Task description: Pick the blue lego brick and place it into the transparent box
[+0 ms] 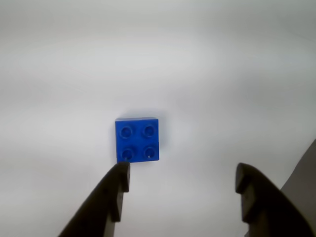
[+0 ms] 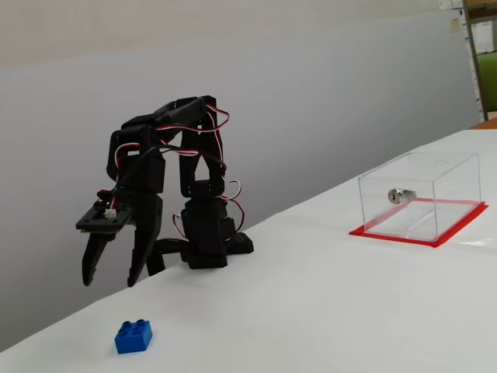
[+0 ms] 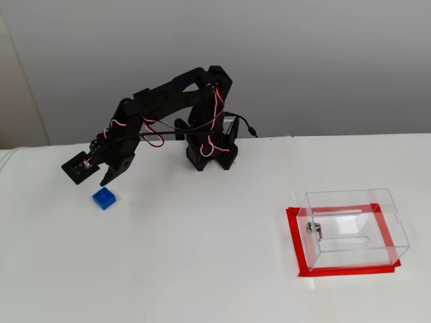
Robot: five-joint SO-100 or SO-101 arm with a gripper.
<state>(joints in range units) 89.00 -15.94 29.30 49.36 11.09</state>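
Gripper (image 1: 180,180) spread, nothing held. Blue lego brick (image 1: 137,140) seen at 11 o'clock of the fingertips in wrist view, on the table (image 1: 222,98). Judged light, rigid, slick; best pinched across flat side walls.

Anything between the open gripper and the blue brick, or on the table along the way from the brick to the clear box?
Nothing visible. The gripper hangs open above the blue lego brick with only bare table beneath it. The stretch of table from the brick to the transparent box is bare in both fixed views.
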